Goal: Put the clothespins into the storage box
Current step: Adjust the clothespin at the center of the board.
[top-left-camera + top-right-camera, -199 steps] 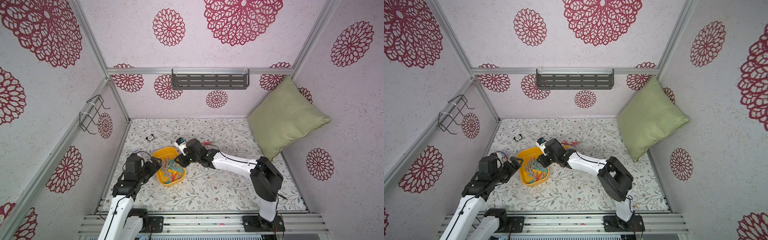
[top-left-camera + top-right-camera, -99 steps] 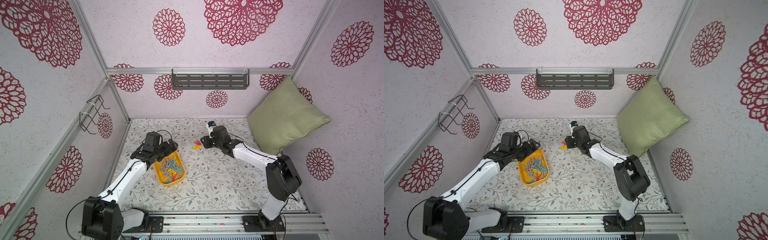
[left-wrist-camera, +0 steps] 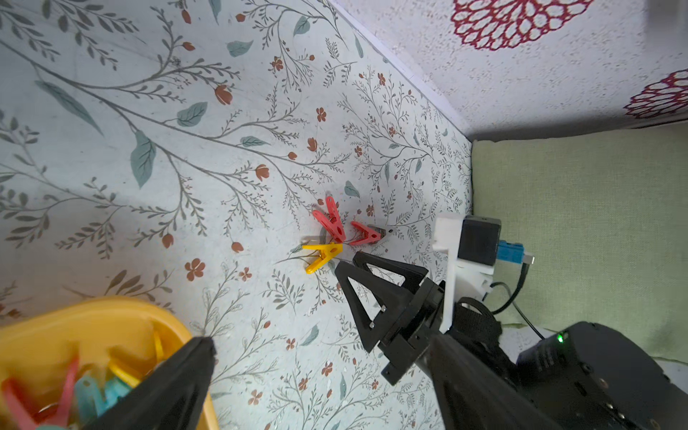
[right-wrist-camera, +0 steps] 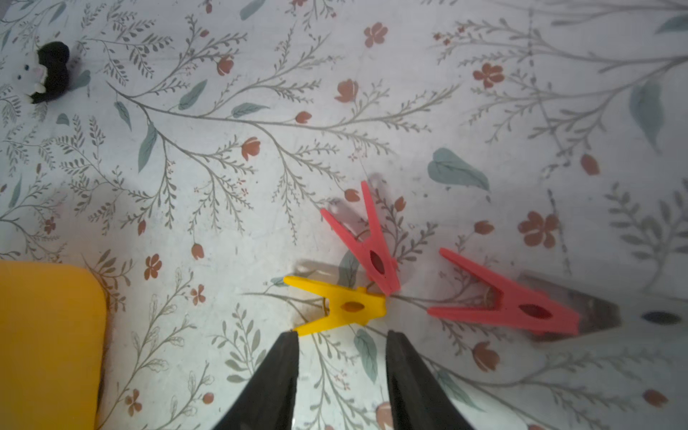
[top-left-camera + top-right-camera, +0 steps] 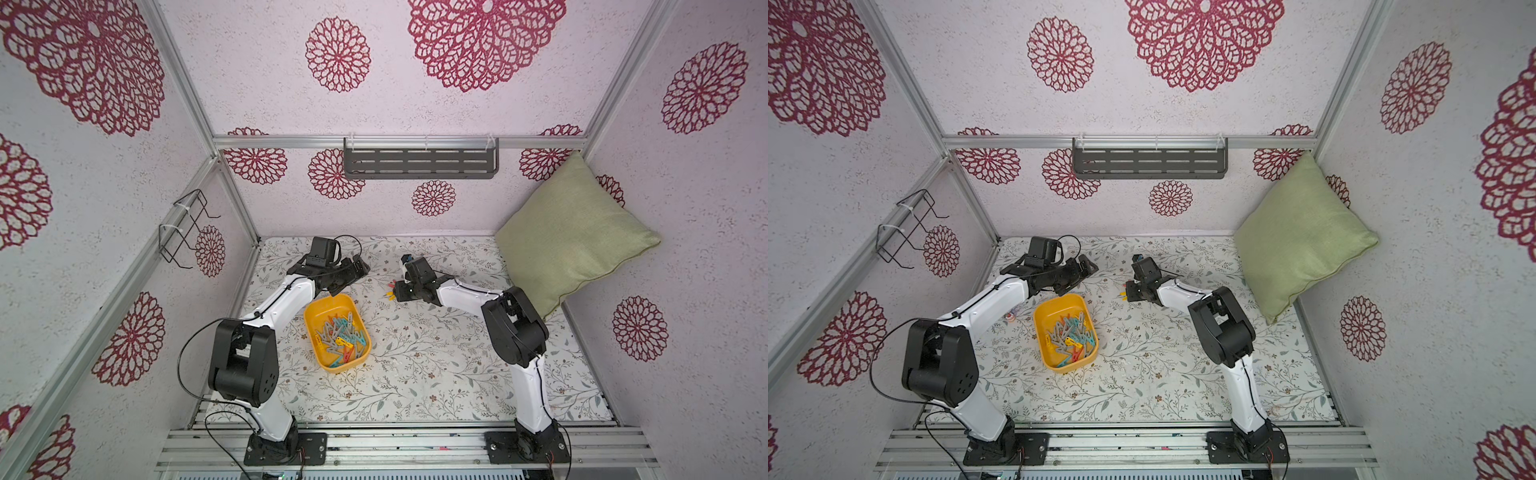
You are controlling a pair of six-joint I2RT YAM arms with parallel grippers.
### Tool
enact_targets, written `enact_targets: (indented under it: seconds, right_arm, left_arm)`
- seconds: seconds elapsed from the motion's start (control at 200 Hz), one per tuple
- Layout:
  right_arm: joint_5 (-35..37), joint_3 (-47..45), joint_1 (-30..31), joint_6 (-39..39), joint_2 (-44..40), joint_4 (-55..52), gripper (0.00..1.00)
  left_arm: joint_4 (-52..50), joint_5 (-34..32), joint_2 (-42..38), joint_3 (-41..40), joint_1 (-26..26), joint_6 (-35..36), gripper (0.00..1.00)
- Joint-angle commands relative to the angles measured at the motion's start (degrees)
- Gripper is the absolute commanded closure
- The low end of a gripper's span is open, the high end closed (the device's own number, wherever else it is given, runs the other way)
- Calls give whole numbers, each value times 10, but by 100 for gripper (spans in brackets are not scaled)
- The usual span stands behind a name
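The right gripper (image 4: 340,337), its jaws apart and empty, hovers just beside a yellow clothespin (image 4: 346,307) and two red clothespins (image 4: 372,245) on the flowered mat (image 5: 415,353), while the left gripper (image 5: 356,272), wide open and empty, hangs near the far end of the storage box (image 5: 319,309), where many clothespins (image 5: 340,334) lie.

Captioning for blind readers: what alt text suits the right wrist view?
The right gripper, black jaws open and empty, is poised beside a yellow plastic clothespin on the floral-printed table, two red plastic clothespins next to it. A corner of the yellow plastic storage box and a black-and-white panda toy lie farther off.
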Motion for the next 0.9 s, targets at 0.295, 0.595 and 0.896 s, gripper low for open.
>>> enact_targets:
  seconds: [0.295, 0.595, 0.896]
  right_arm:
    - [68, 269, 2, -84, 160, -157, 62]
    - [84, 342, 2, -85, 211, -193, 63]
    - [60, 262, 2, -88, 167, -155, 65]
  left_arm:
    - [32, 70, 87, 60, 39, -14, 3]
    - [41, 76, 93, 53, 42, -13, 3]
    - [61, 78, 85, 22, 41, -23, 3]
